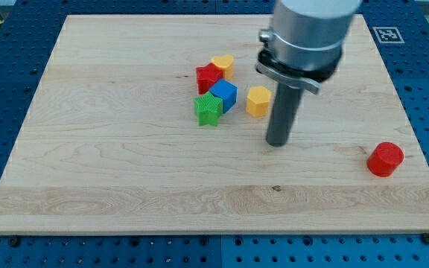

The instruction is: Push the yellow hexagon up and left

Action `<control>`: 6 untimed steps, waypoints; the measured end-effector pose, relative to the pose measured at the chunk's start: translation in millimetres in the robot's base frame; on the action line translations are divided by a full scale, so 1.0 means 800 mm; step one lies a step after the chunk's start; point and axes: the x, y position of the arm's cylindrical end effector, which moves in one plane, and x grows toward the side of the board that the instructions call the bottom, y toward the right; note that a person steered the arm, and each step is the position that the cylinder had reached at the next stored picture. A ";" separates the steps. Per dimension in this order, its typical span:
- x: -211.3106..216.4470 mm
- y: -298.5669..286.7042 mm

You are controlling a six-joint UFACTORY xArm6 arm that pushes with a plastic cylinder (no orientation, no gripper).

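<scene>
The yellow hexagon [258, 101] is a small, flat-topped six-sided block of plain yellow, sitting upright on the wooden surface [125, 164] with its faces unmarked. My tip [277, 143] rests on the surface just below and to the view's right of the hexagon, near it but not touching; I carry a bare rod and no pincer, so there is nothing to stand wide or narrow. To the view's left of the hexagon cluster a blue cube [224, 94], a green star [208, 109], a red star [208, 76] and a yellow heart-like block [223, 65], while a red cylinder [385, 159] stands well apart toward the view's lower right.
</scene>
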 end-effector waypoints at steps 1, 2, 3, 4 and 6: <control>-0.045 -0.002; -0.062 0.006; -0.076 0.021; -0.099 0.025; -0.154 -0.054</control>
